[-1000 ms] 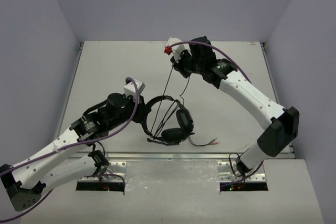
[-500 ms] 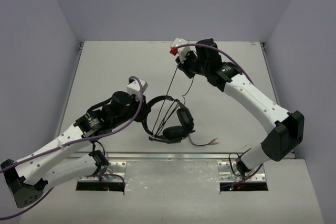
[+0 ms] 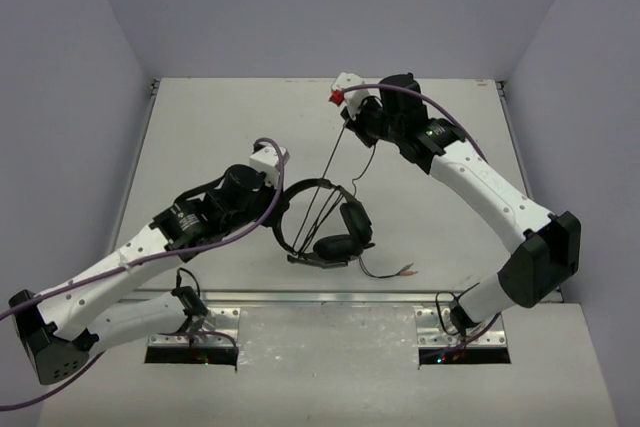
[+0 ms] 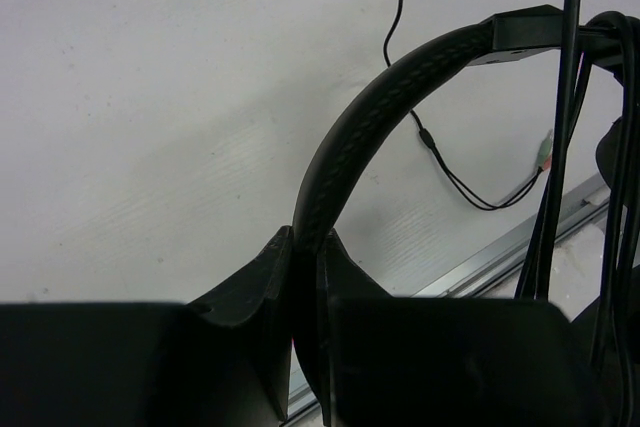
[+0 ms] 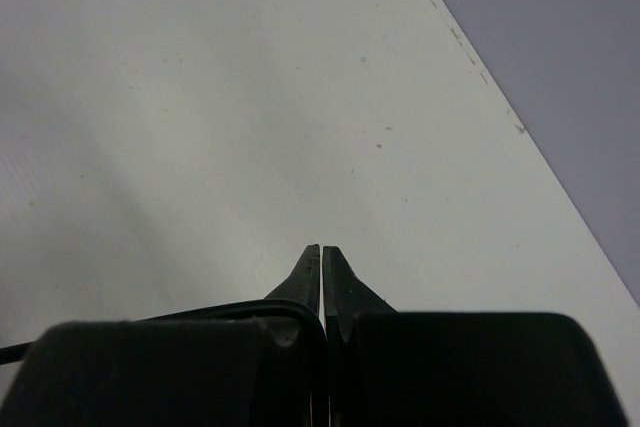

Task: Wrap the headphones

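Left fingers (image 4: 275, 277): clamped on the headband (image 4: 400, 77), one finger each side of the ribbed band, no gap visible. Top view puts this grip (image 3: 279, 213) at the left end of the arch.

Right fingers (image 5: 310, 277): pressed together, tips touching. Thin black cable (image 5: 200, 312) comes out at their base on the left side, so cable is pinched. In top view these fingers (image 3: 352, 130) sit raised toward the far-centre of the surface (image 3: 220, 127).

Headphones (image 3: 325, 222): centre of surface, nearer the front edge, between the two arms.
- Headband arch opens toward the front; both earcups (image 3: 352, 224) at right/front end, close together.
- Cannot tell whether earcups rest on the surface or hang just above it.

Cable (image 3: 335, 162):
- One run goes straight and taut from right fingers down to headphones.
- Approx. two or three strands cross the inside of the arch diagonally.
- Loose tail lies on surface to the right of earcups, ending in coloured plugs (image 3: 405, 270) near the front edge.
- Left wrist view: same tail and plugs (image 4: 543, 152) lie flat beside the metal rail (image 4: 500, 247); taut strand (image 4: 570, 47) runs upright past the headband end.
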Robot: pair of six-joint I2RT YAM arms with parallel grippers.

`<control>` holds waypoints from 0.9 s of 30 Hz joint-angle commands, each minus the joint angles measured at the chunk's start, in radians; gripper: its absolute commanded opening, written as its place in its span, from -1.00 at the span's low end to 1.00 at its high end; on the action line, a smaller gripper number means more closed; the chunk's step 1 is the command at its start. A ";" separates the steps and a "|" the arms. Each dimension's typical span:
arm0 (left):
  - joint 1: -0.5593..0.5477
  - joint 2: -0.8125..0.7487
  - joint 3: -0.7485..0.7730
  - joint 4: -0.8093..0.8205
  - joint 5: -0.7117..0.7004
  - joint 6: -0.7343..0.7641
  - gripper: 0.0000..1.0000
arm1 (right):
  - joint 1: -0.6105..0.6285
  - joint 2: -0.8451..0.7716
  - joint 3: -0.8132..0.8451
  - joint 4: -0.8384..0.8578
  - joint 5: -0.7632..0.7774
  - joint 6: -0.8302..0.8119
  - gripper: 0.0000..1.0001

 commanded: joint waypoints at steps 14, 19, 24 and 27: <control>-0.022 -0.027 0.211 -0.106 -0.034 -0.023 -0.99 | -0.143 -0.147 -0.205 0.251 -0.027 0.151 -0.97; -0.022 -0.009 0.349 -0.015 -0.013 -0.021 -0.99 | -0.145 -0.196 -0.350 0.422 -0.246 0.326 -0.72; -0.022 0.032 0.491 0.020 -0.028 -0.023 -0.99 | -0.137 -0.178 -0.491 0.748 -0.398 0.567 -0.62; -0.022 0.083 0.639 -0.026 -0.066 -0.036 -0.99 | -0.094 -0.103 -0.485 0.897 -0.441 0.720 -0.64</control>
